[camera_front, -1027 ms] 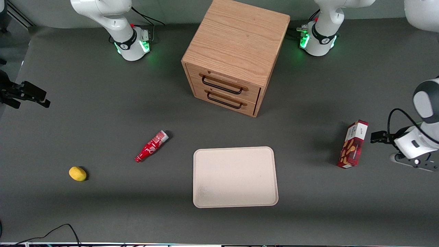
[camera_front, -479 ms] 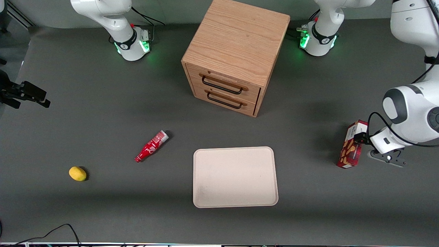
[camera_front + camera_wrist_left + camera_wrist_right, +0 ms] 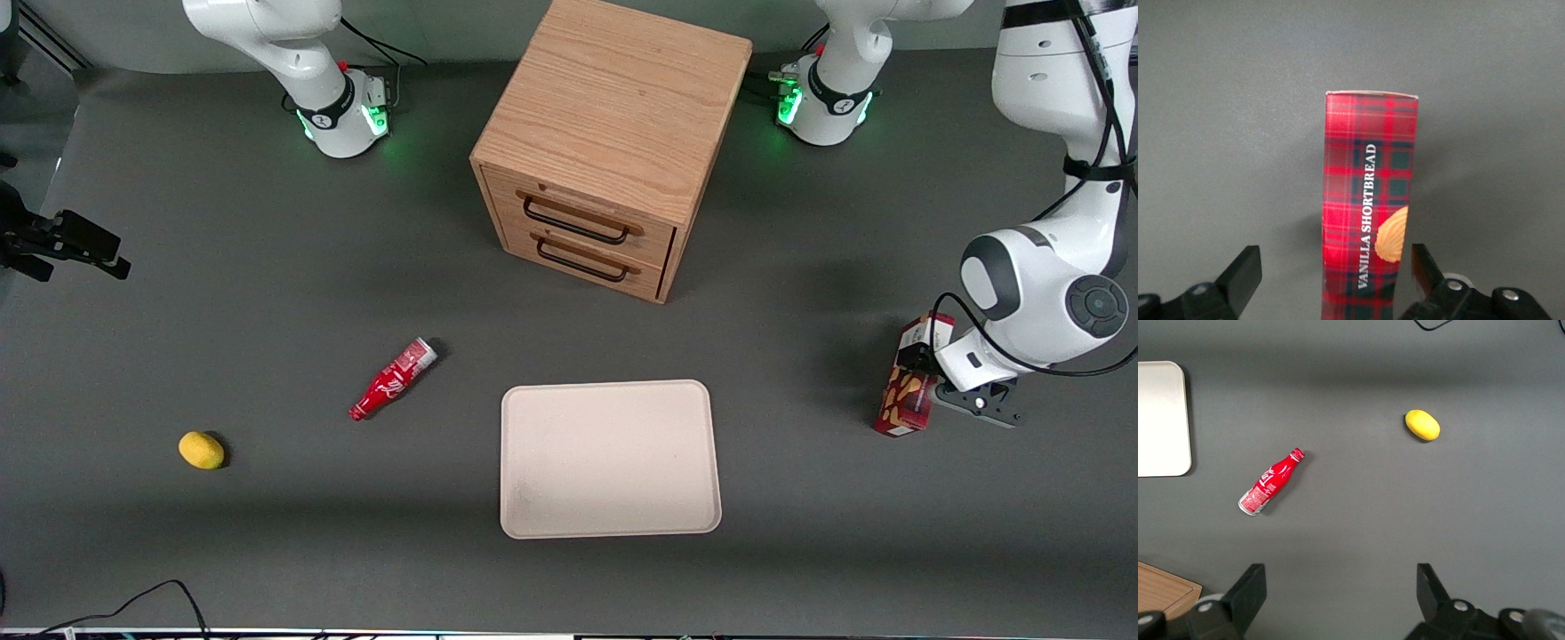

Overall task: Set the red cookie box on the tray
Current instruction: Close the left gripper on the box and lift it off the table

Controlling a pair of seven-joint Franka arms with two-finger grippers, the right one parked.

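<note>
The red cookie box [image 3: 901,402], a slim tartan carton with cookie pictures, rests on the grey table toward the working arm's end, well apart from the tray. In the left wrist view the red cookie box [image 3: 1368,173] runs lengthwise between my fingers. My gripper [image 3: 929,373] hangs over the box's white-panel end and covers part of it. The gripper [image 3: 1335,257] is open, one fingertip [image 3: 1421,257] close beside the carton, the other fingertip [image 3: 1245,263] a clear gap away. The cream tray [image 3: 607,385] lies flat with nothing on it, nearer the front camera than the cabinet.
A wooden drawer cabinet [image 3: 613,151] stands mid-table with both drawers shut. A red soda bottle [image 3: 393,378] lies beside the tray, toward the parked arm's end. A yellow fruit [image 3: 202,450] sits farther out that way. A black cable [image 3: 133,603] trails at the front edge.
The working arm has lowered its gripper over the cookie box. The box has not moved.
</note>
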